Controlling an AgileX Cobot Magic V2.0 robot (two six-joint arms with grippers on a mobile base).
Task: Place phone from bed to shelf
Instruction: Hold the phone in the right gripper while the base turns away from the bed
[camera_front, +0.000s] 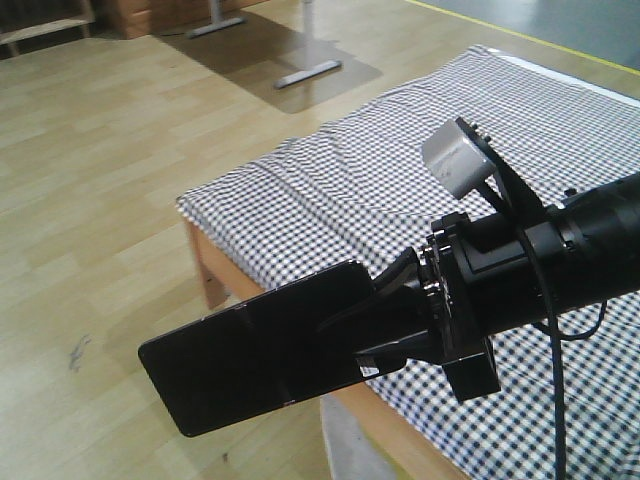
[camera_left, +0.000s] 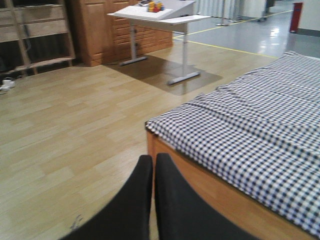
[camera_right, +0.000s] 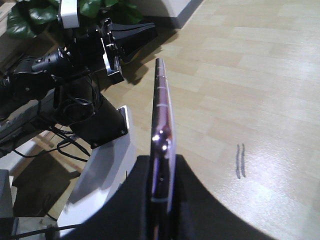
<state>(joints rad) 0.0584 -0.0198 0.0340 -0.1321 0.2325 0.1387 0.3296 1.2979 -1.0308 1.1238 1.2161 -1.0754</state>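
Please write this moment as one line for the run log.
right gripper: shut on slim glossy black phone | phone: clear of black-and-white checked bed | left gripper: shut, empty

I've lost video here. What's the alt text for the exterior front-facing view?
The right end effector, on an arm from the frame's right, is shut on one end of the black phone, held in the air in the foreground. Behind it are the gingham-covered bed and light wood floor.

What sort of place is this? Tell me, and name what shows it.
Likely a bedroom mock-up inside a larger hall or lab: a gingham-covered bed on wood-look flooring, a white desk on metal legs, and a yellow floor line bordering grey floor beyond.
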